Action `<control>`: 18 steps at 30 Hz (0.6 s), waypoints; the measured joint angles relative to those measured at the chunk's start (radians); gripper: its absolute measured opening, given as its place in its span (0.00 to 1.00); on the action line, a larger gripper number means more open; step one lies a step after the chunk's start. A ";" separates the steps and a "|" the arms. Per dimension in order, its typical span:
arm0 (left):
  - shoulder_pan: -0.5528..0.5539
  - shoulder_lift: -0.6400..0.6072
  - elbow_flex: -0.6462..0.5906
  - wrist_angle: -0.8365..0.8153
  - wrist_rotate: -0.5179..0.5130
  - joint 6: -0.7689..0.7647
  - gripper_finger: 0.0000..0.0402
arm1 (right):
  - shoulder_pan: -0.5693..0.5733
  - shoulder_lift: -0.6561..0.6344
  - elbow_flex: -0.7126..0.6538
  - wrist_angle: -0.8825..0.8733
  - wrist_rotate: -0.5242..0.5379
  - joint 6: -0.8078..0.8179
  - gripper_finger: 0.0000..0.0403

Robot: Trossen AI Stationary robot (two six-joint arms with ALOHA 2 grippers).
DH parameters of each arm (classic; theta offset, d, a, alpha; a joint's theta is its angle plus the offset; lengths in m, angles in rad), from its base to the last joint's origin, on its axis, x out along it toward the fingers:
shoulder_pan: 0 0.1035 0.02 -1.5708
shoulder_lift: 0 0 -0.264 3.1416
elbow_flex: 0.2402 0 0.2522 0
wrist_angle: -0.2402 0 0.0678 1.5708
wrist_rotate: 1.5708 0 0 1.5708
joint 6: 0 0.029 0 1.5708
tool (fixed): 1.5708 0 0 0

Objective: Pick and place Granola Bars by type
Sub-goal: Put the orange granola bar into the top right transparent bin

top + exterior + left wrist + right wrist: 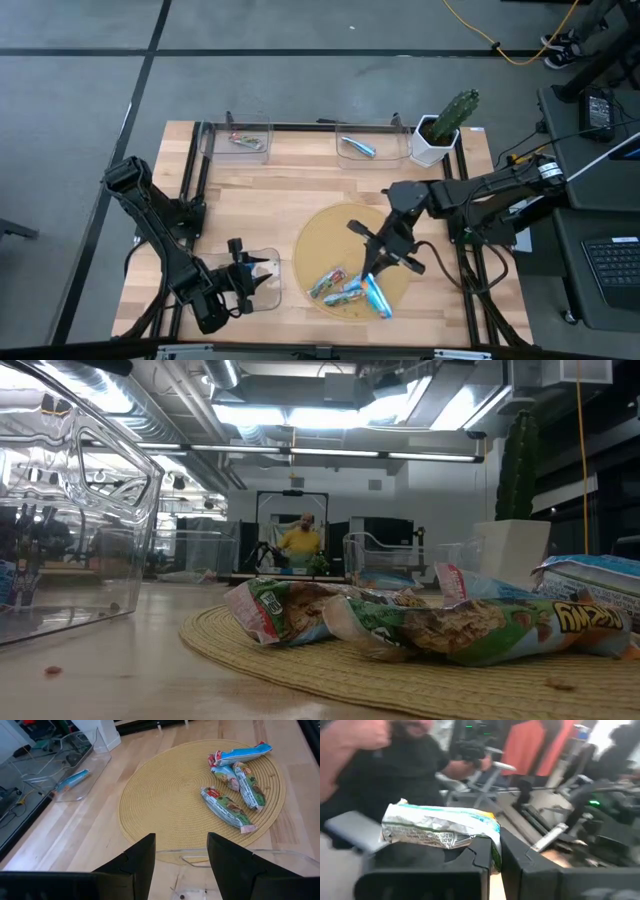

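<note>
Right gripper [383, 262], above the round woven mat [315, 240]: fingers clenched on one blue-and-silver granola bar [440, 831], seen in the right wrist view lying crosswise over the fingertips [482, 851]. Just beside this gripper, toward the table's near edge, the remaining bars lie loose on the mat: green multicoloured bars [328, 283] and a blue bar [377, 296], touching or overlapping one another. In the low view they show as a heap of crinkled green wrappers [470, 625].

Left gripper [250, 277], at the near left part of the table: fingers [135, 865] parted and holding nothing, poised over a clear plastic tray [272, 262] whose rim [280, 854] lies directly ahead of them.

Well apart from both grippers, along the far edge, stand two further clear trays: one [210, 140] holds a multicoloured bar [245, 141], the other [395, 135] a blue bar [357, 146]. A potted cactus [448, 122] stands just beside the latter tray.
</note>
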 joint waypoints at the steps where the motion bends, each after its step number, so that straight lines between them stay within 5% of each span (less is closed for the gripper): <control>1: 0.000 0.000 0.000 0.000 -0.001 0.000 0.43 | 0.000 0.000 0.000 -0.013 -0.024 -0.021 0.06; 10: 0.000 0.000 0.000 -0.001 -0.007 0.002 0.43 | 0.001 0.000 0.000 -0.168 -0.077 -0.224 0.06; 18: 0.000 0.000 0.000 -0.001 -0.008 0.002 0.43 | -0.001 0.000 0.000 -0.279 0.364 -0.109 0.06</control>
